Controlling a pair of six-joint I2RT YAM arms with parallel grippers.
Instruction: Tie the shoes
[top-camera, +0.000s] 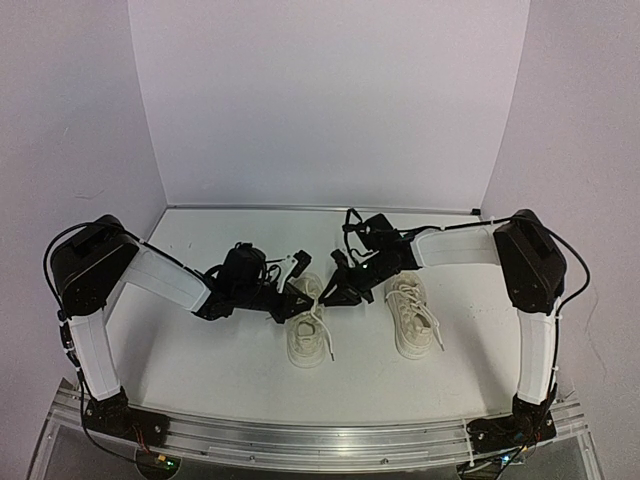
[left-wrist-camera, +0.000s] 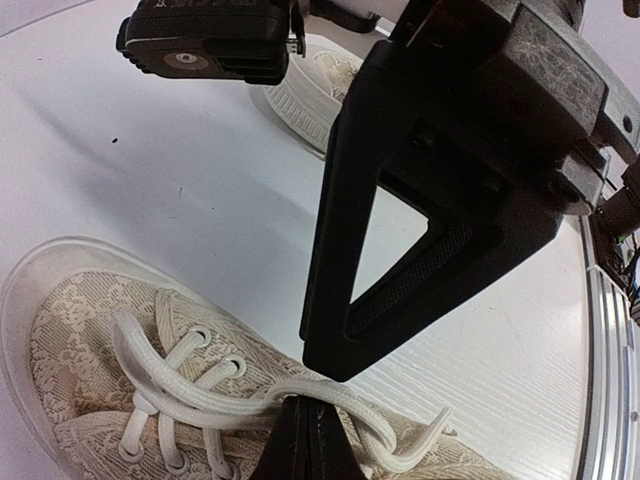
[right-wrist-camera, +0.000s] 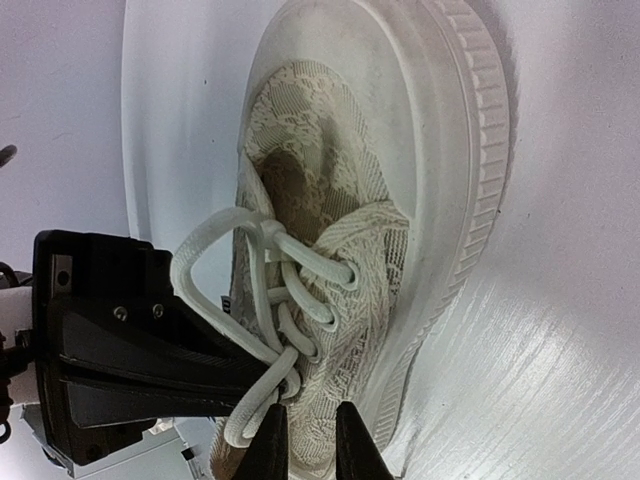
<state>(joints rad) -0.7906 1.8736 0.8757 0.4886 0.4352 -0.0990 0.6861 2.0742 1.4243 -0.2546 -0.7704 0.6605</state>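
Observation:
Two cream-white sneakers lie side by side: the left shoe (top-camera: 308, 330) and the right shoe (top-camera: 413, 315). Both grippers meet over the far end of the left shoe. My left gripper (top-camera: 287, 305) has its fingers pressed together (left-wrist-camera: 300, 445) on a loop of the left shoe's white lace (left-wrist-camera: 330, 400). The lace is drawn into a loop (right-wrist-camera: 215, 250) above the eyelets. My right gripper (top-camera: 337, 292) hovers over the same shoe (right-wrist-camera: 360, 200) with its fingers (right-wrist-camera: 268, 440) a little apart. One finger touches the lace strands, and only shoe fabric shows in the gap.
The right gripper's black triangular finger (left-wrist-camera: 400, 230) stands close in front of the left wrist camera. The other shoe (left-wrist-camera: 320, 85) lies beyond it. The left gripper's black body (right-wrist-camera: 120, 350) fills the left of the right wrist view. White walls stand at the back and sides, and an aluminium rail (top-camera: 320, 440) runs along the near edge.

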